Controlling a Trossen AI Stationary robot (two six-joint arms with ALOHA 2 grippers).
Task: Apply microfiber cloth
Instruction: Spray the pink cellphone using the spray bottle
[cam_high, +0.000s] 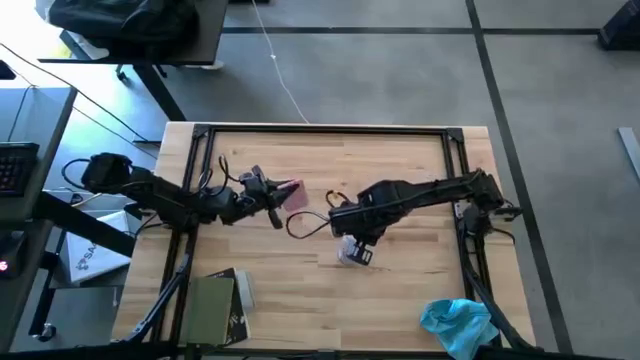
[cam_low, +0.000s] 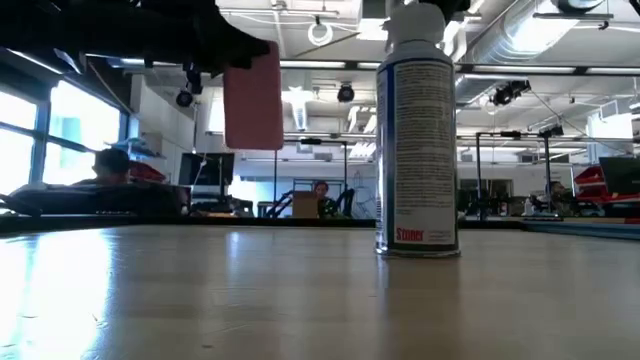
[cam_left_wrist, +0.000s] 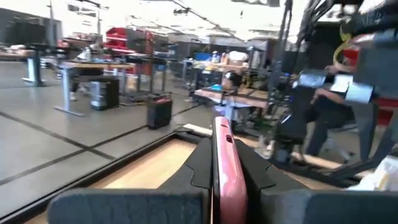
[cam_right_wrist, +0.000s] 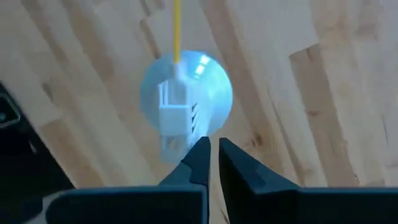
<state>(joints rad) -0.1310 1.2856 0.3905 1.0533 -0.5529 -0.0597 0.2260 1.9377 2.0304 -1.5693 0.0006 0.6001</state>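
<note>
The microfiber cloth, a crumpled turquoise rag, lies at the table's near right corner, away from both grippers. My left gripper is left of the table's middle, shut on a flat pink object that it holds well above the table. A white spray can with a yellow straw stands upright on its base near the table's middle. My right gripper is shut just above the can's top, pointing down. My left gripper pinches the pink object's two flat faces between its two fingers, coming level from the table's left. The object stands on edge, reaches out past the fingertips and is lifted clear of the table. My right gripper is over the rim of the can's top; I cannot tell whether it touches it.
A dark green box lies at the near left. A black rail frame runs along the table's far, left and right sides. A dark cable loops between the two grippers. Bare wood lies in front of the can.
</note>
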